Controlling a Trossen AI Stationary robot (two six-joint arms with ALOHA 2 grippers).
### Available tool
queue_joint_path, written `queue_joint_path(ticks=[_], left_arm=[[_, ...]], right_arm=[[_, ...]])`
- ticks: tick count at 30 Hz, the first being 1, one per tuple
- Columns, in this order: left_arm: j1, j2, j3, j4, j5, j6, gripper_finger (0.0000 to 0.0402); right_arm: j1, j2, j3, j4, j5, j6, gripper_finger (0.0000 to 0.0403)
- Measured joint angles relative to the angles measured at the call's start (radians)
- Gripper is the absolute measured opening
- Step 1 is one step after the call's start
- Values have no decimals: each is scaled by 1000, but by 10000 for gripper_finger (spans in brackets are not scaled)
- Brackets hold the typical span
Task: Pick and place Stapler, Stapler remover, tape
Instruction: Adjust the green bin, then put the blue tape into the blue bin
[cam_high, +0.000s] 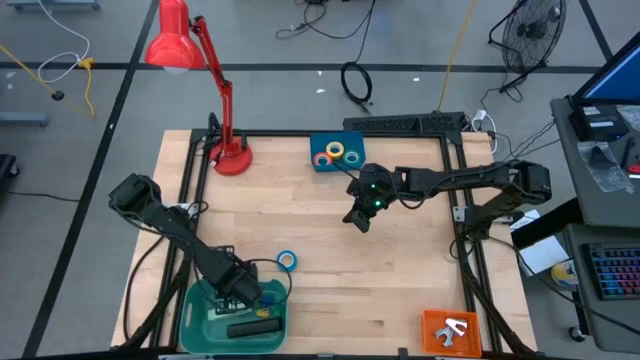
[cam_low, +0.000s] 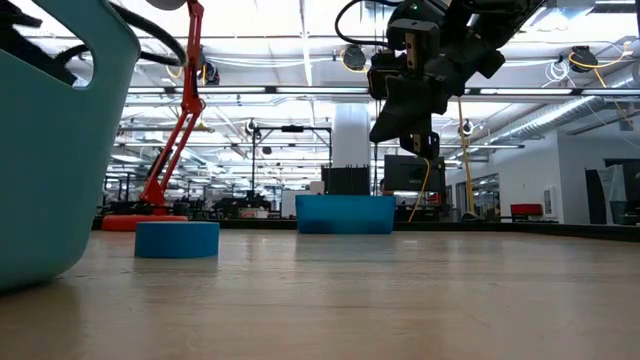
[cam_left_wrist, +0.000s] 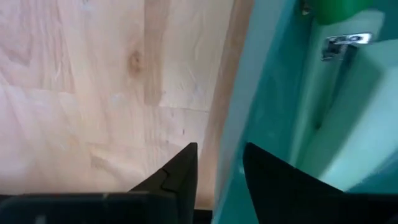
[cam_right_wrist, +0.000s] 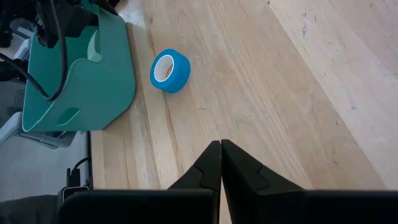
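While left pincer (cam_left_wrist: 217, 168) straddled green bin (cam_high: 200, 310) wall, slightly parted, grasping nothing, right pincer (cam_right_wrist: 221, 163) hung clenched, empty above desk (cam_high: 400, 270), blue tape (cam_right_wrist: 170, 71) unreached.

I note pale wood table (cam_high: 400, 280), teal-green bin (cam_high: 205, 318) holding black stapler (cam_high: 253, 328), blue tape roll (cam_high: 287, 261), red lamp (cam_high: 205, 70), orange tray (cam_high: 452, 331), my dark right gripper (cam_high: 358, 221).

I see the wooden table (cam_high: 400, 280) carrying a red desk lamp (cam_high: 215, 90), blue tray (cam_high: 318, 160), blue tape roll (cam_high: 287, 260), green bin (cam_high: 200, 325) and orange tray (cam_high: 432, 335).
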Motion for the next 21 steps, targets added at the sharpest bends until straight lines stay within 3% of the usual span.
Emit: queue_joint_path(ticks=[16, 21], left_arm=[[37, -215, 0, 7, 14, -163, 150], [82, -323, 0, 91, -69, -254, 150]], right_arm=[[0, 0, 0, 0, 1, -3, 4], [0, 0, 0, 0, 0, -7, 4]])
